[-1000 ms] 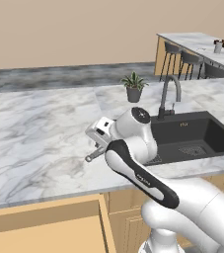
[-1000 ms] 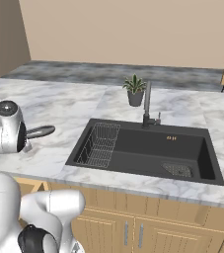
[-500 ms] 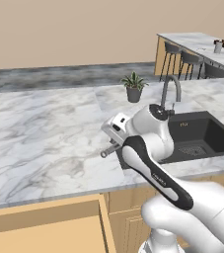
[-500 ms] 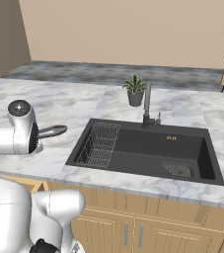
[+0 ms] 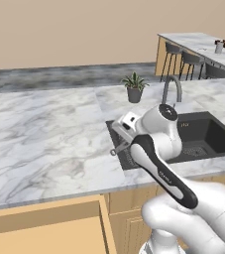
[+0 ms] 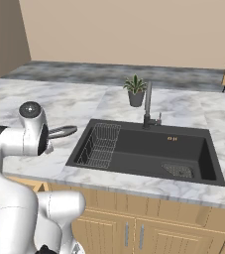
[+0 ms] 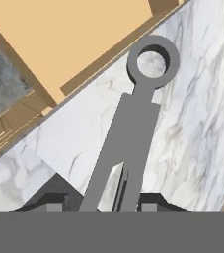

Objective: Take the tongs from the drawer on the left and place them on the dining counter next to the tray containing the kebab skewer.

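Tongs (image 7: 126,143) held in fingers (image 7: 54,201), drawer (image 5: 44,228) open

Bright, even rendered light; soft shadows, sharp, no glare.

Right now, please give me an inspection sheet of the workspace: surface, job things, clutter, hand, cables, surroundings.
Surface: marble worktop with black sink.
Job's things: tongs held in the hand, ring end pointing away; drawer open at lower left; dining counter far right.
Clutter: potted plant, faucet, wire rack in the sink.
Hand: hand shut on the tongs, above the worktop near the sink.
Cables: nothing seen.
Surroundings: stools at the dining counter, beige wall.
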### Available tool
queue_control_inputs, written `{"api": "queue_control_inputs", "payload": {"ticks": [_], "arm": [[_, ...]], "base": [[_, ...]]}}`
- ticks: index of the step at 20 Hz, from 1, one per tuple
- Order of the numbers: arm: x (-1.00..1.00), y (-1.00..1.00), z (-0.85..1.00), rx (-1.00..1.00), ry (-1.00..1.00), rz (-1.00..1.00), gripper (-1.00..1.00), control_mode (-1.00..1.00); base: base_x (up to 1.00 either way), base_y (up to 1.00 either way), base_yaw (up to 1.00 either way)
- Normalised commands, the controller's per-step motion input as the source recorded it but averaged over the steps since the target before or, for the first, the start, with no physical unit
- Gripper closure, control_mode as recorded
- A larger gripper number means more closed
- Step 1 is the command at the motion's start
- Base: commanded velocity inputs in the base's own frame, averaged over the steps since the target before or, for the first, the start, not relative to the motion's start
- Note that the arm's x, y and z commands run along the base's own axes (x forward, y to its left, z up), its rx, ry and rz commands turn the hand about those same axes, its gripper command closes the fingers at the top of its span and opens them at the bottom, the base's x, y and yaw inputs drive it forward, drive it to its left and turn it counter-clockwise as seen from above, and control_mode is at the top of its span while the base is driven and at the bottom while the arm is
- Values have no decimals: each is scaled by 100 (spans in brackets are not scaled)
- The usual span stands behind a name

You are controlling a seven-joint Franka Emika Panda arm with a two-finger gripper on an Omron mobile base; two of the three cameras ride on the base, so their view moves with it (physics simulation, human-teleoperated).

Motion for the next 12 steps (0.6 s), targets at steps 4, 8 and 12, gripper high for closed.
{"api": "queue_control_inputs", "payload": {"ticks": [4, 8, 12], "arm": [[16, -32, 4, -5, 0, -26, 100, -100], [21, -29, 6, -6, 0, -24, 100, -100], [11, -36, 9, -4, -1, -12, 100, -100]], "base": [[0, 0, 0], [0, 0, 0], [0, 0, 0]]}}
